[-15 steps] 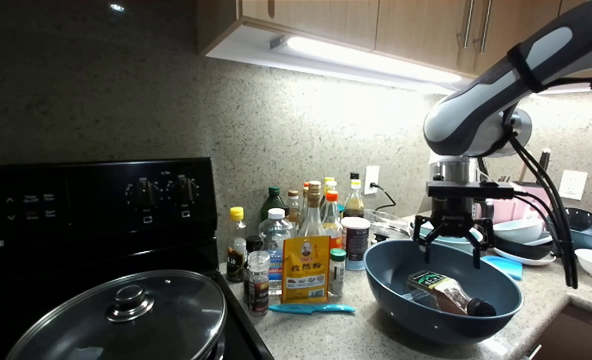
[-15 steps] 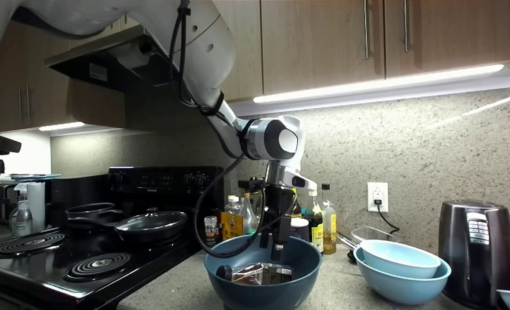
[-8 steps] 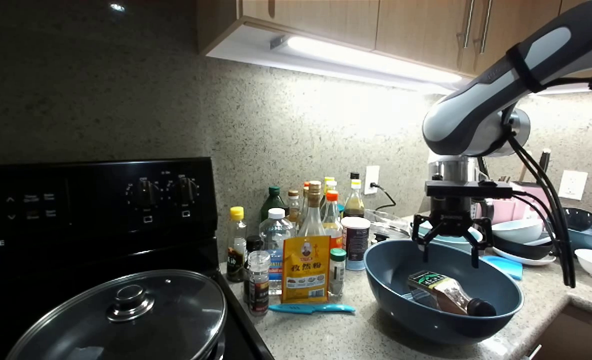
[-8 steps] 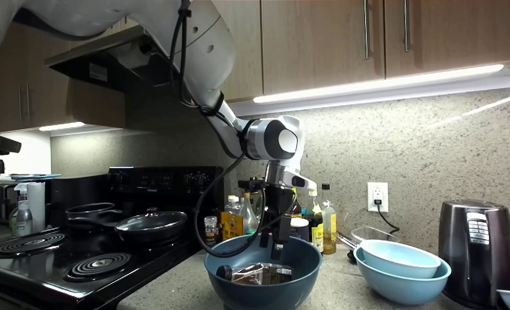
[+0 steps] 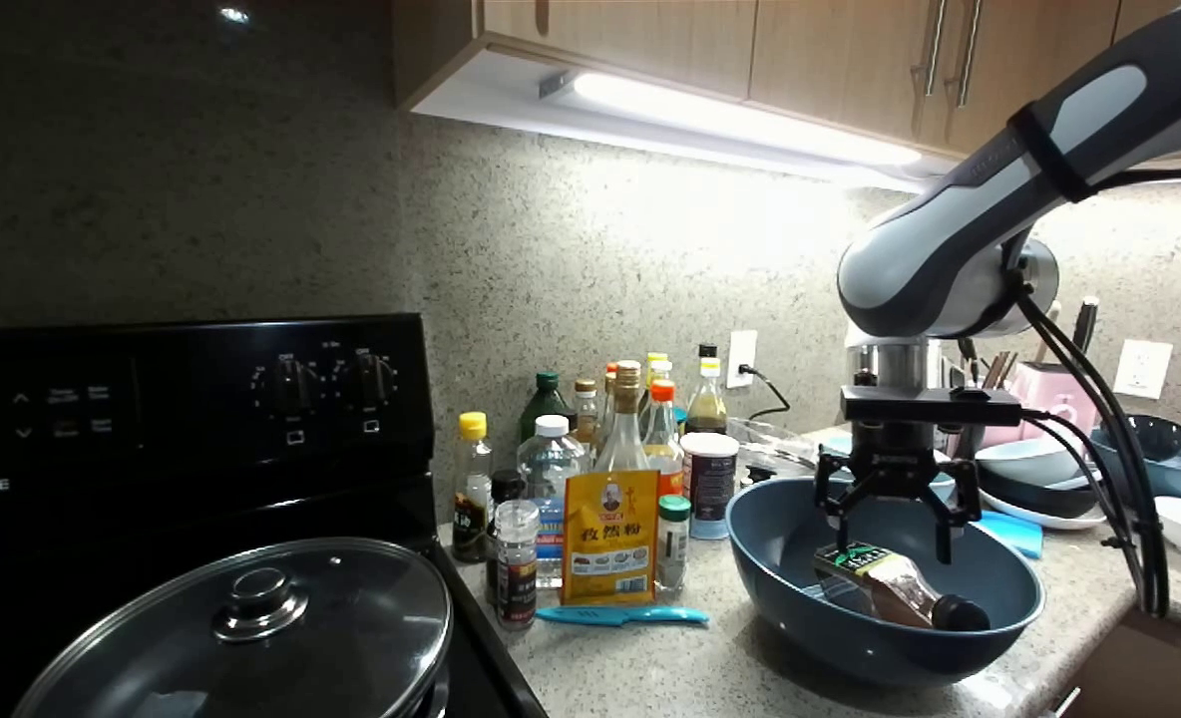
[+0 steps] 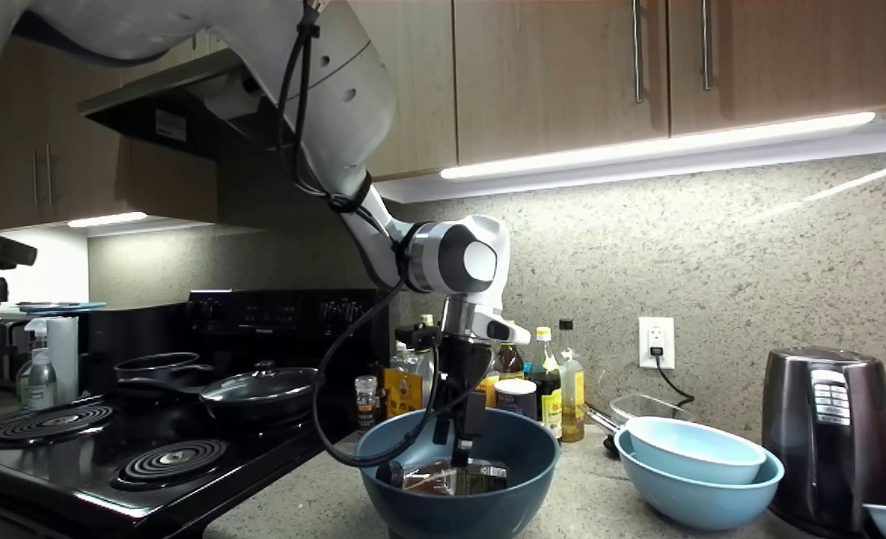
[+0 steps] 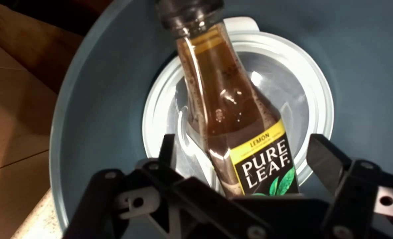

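Note:
A Pure Leaf lemon tea bottle (image 5: 890, 588) with a black cap lies tilted inside a deep blue bowl (image 5: 830, 638). The bottle (image 6: 429, 479) and the bowl (image 6: 458, 516) show in both exterior views. In the wrist view the bottle (image 7: 229, 96) rests over a round clear plastic piece with a pale rim (image 7: 321, 96), on the bottom of the bowl (image 7: 97, 106). My gripper (image 5: 893, 548) is open and empty, pointing down inside the bowl's opening above the bottle. In the wrist view its fingers (image 7: 243, 141) stand apart on either side of the bottle's labelled body. The bottle's base is hidden behind the gripper.
A blue knife (image 5: 620, 616), a yellow spice packet (image 5: 608, 538) and several bottles stand or lie beside the bowl. A lidded pan (image 5: 251, 628) sits on the stove. Light blue bowls (image 6: 701, 486) and a kettle (image 6: 828, 442) stand on the counter. Cabinets hang above.
My gripper has moved down toward the bottle, mostly in the last half second, and its fingertips now reach lower into the bowl. It stays open. Bottle and bowl have not moved.

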### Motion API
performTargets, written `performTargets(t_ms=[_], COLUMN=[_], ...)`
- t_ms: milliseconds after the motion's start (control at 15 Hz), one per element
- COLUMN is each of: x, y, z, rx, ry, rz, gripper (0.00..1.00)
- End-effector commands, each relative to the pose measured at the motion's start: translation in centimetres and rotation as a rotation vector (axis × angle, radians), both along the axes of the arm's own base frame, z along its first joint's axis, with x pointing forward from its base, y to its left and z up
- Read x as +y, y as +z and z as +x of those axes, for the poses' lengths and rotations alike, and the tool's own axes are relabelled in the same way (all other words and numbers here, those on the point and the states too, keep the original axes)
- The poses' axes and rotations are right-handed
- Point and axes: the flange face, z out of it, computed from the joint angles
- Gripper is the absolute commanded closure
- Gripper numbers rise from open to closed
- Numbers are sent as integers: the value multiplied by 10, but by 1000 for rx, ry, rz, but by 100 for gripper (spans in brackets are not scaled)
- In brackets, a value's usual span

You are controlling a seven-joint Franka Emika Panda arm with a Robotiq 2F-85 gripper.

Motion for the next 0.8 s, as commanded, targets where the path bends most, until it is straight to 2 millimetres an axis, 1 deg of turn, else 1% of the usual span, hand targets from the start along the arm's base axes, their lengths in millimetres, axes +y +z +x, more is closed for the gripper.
performTargets(t_ms=[0, 67, 267, 400, 467, 600, 733], x=[6, 6, 3, 1, 2, 1, 1], y=[-2, -3, -5, -3, -8, -6, -7], z=[-25, -31, -42, -43, -30, -33, -31], rx=[-8, -3, -8, -20, 4, 0, -12], ry=[-31, -31, -45, -48, -26, -30, -5], rz=[13, 22, 40, 34, 21, 20, 31], gripper=[0, 0, 0, 0, 0, 0, 0])
